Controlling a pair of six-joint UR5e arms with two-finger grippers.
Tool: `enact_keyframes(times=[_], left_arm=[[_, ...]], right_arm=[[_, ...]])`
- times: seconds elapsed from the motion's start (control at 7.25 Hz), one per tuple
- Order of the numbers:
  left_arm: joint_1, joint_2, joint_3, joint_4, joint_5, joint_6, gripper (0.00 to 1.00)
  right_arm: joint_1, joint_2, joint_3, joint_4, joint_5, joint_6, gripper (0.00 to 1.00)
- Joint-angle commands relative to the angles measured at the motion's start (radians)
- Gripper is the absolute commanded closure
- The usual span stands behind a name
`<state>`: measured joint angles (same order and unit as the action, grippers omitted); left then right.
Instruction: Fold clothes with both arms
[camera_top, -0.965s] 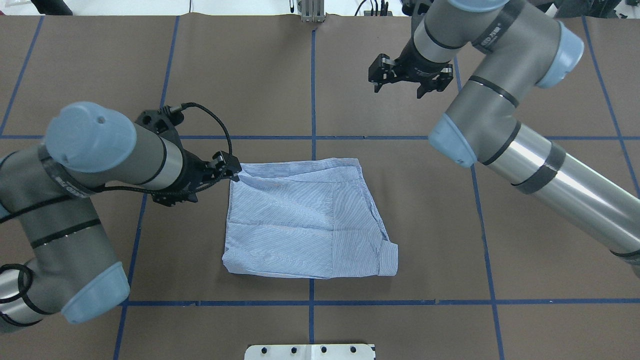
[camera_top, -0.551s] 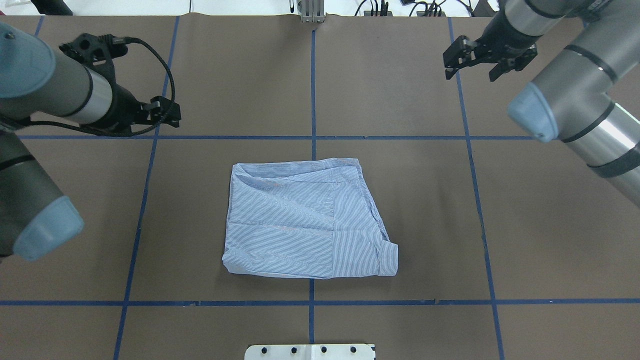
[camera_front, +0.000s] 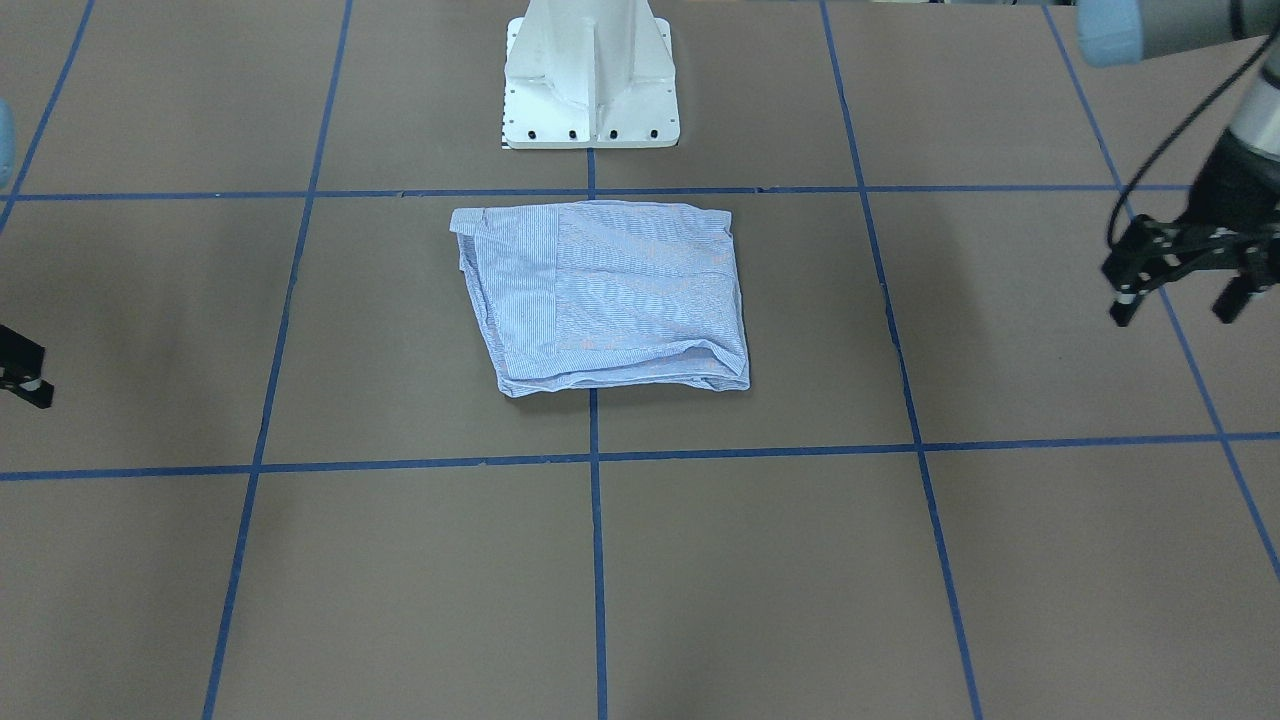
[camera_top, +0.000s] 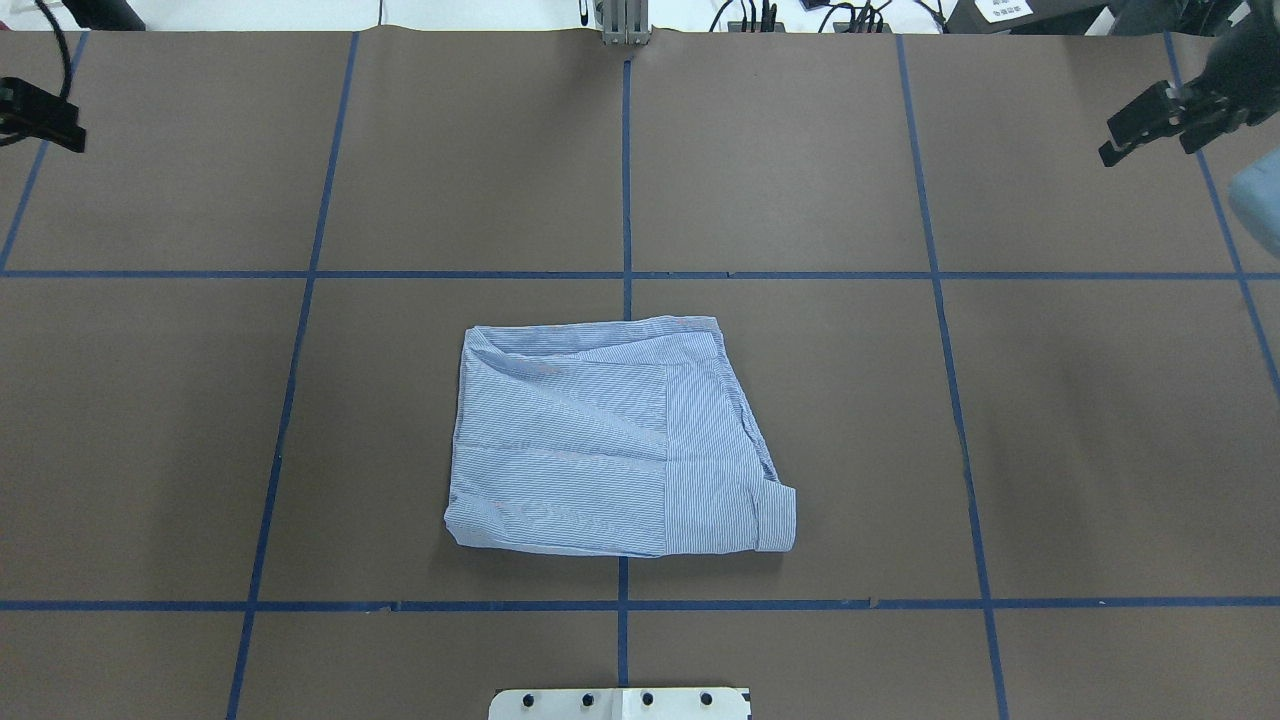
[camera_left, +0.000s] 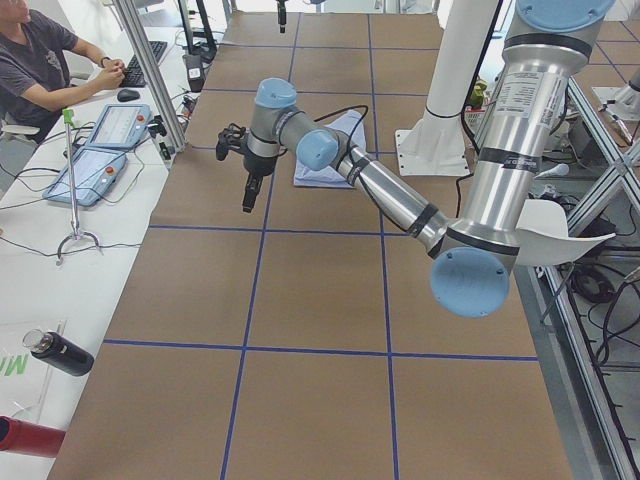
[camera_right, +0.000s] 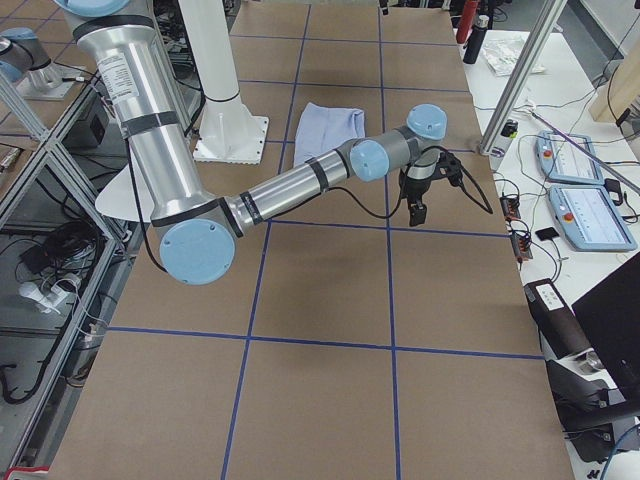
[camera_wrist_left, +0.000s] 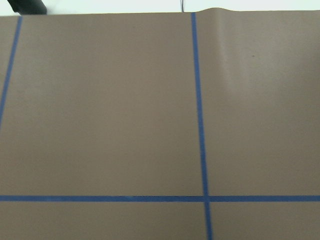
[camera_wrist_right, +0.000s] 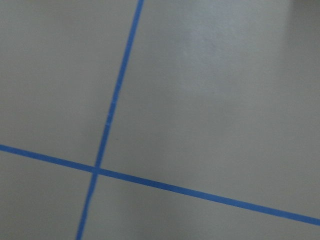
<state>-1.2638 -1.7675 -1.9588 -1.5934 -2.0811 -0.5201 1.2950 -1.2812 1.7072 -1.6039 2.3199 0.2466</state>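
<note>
Since the fold looks done, the step is parking clear: the black two-finger left gripper (camera_front: 1175, 295) hangs spread and empty over the far left of the brown, blue-taped table (camera_top: 800, 200); the light blue, finely striped shirt (camera_top: 600, 450) lies folded at centre; the black right gripper (camera_top: 1150, 135) hangs spread, empty, far right. Both should travel high, away from cloth.

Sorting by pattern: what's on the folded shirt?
The shirt is light blue with fine white stripes, clearest in the overhead view.
</note>
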Motion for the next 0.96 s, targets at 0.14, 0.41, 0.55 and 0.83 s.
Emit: enact_keyframes(times=[0.14, 0.41, 0.55, 0.83], left_arm=[[-0.227, 0.089, 0.139, -0.010, -0.082, 0.435, 0.00], [-0.319, 0.127, 0.220, -0.010, -0.149, 0.701, 0.00], [-0.328, 0.137, 0.230, -0.011, -0.193, 0.756, 0.00], [-0.328, 0.143, 0.230, -0.017, -0.197, 0.747, 0.00]], right_arm=[[0.142, -0.180, -0.007, 0.002, 0.038, -0.266, 0.00], [0.209, -0.248, -0.004, 0.002, 0.052, -0.270, 0.00], [0.214, -0.259, -0.009, 0.002, 0.071, -0.268, 0.00], [0.216, -0.299, -0.012, 0.018, 0.065, -0.262, 0.00]])
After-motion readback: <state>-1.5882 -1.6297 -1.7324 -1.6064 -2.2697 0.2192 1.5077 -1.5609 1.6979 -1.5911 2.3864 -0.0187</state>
